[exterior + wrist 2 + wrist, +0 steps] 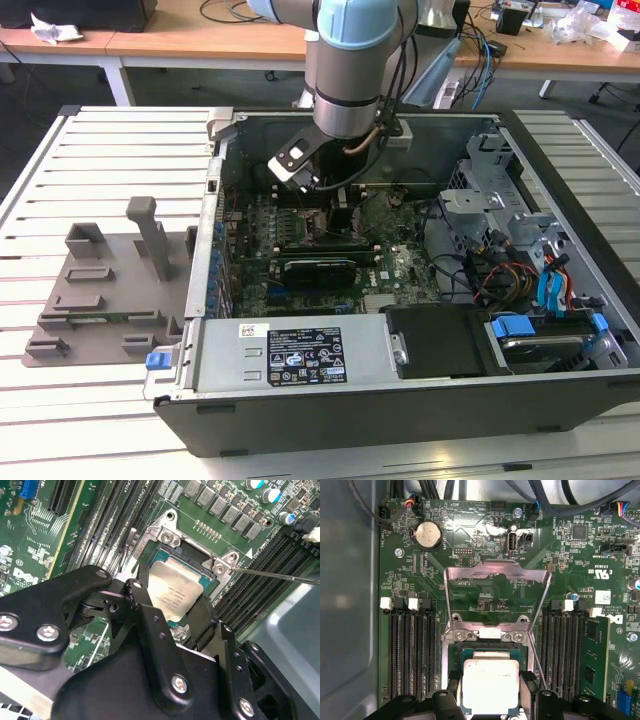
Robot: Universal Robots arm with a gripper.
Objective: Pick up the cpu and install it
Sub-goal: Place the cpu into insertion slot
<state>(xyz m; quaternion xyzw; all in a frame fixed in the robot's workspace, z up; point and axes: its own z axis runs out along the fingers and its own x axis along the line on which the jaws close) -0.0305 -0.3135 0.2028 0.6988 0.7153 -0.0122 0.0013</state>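
The cpu (175,592) (491,685), a flat square chip with a shiny silver top, sits between my black fingers (145,605), directly over the motherboard socket (485,636) (167,535). My gripper (172,602) (491,680) is shut on its two opposite edges. The chip hangs slightly tilted just above the socket's dark bed. The socket's metal load plate (497,572) is swung up and open behind it. In the exterior view my gripper (338,215) reaches down into the open computer case (215,190) over the green board.
Memory slots (412,655) flank the socket, with one stick (594,655) fitted. A thin retention lever (280,574) juts out beside the socket. A grey plastic tray (105,290) lies at the exterior view's left. The power supply (290,355) and drive cage (500,190) crowd the case.
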